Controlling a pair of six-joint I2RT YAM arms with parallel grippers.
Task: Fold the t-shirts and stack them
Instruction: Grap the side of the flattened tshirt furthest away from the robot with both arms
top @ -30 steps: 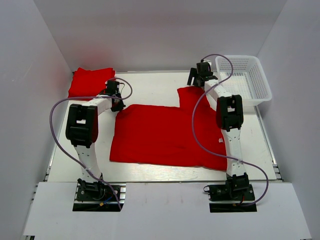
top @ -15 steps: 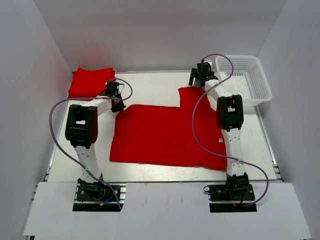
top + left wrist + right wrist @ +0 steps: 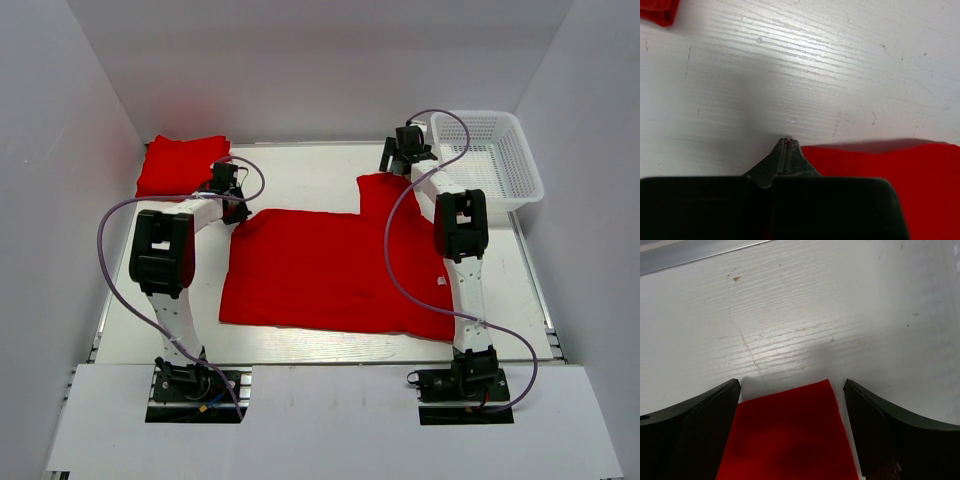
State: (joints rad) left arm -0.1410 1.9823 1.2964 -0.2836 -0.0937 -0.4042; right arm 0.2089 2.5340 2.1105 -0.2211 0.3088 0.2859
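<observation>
My left gripper (image 3: 786, 143) is pinched shut; a sliver of red shows between the tips, so I judge it holds the far left corner of the spread t-shirt (image 3: 320, 270), low against the table (image 3: 310, 170), because a fold needs a corner held. My right gripper (image 3: 791, 386) stands wide, one finger on each side of the far flap (image 3: 790, 440) and not touching it; it hangs there so that closing would catch the matching far right corner.

The table carries everything, and bare white board lies beyond both grippers. The spread t-shirt is the biggest thing on it, lying flat across the middle between my two arms with its near hem toward my bases; laid out smooth like this it can be doubled over cleanly. The white mesh basket (image 3: 528, 170) sits at the far right corner, just beside my right gripper and apart from the cloth; nothing red shows in it. The folded t-shirt (image 3: 180, 165) rests at the far left corner, just behind my left gripper; I take it as the start of the stack.

In my judgement the step in hand is taking both far corners, with the right one not yet gripped.
</observation>
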